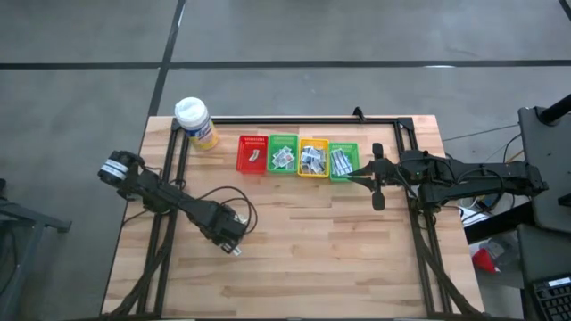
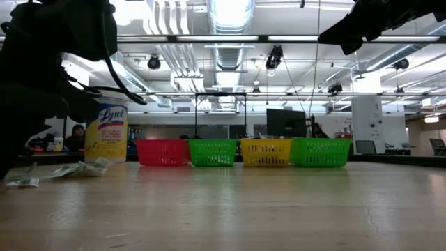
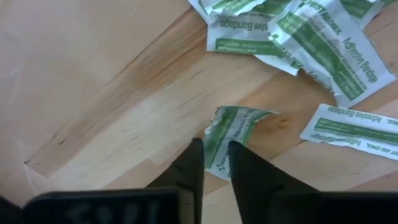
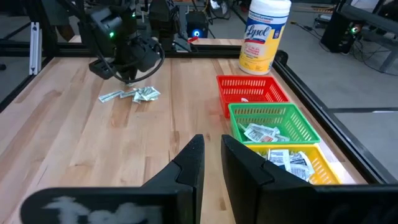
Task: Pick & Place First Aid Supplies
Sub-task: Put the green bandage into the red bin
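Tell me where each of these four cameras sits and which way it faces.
High: overhead, straight down; both arms, wooden table.
Low: table height, facing four plastic baskets; arms dark overhead.
Left wrist: down at green-printed paper packets; left gripper closing on one.
Right wrist: across table; right gripper foreground.
Shared: yellow white-capped bottle in high, low, right wrist.

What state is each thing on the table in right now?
Left gripper: closing on a green-print packet.
Right gripper: empty, above the baskets.
Loose packets: flat on the table.
Red basket: one packet.
Yellow bottle: upright, capped.
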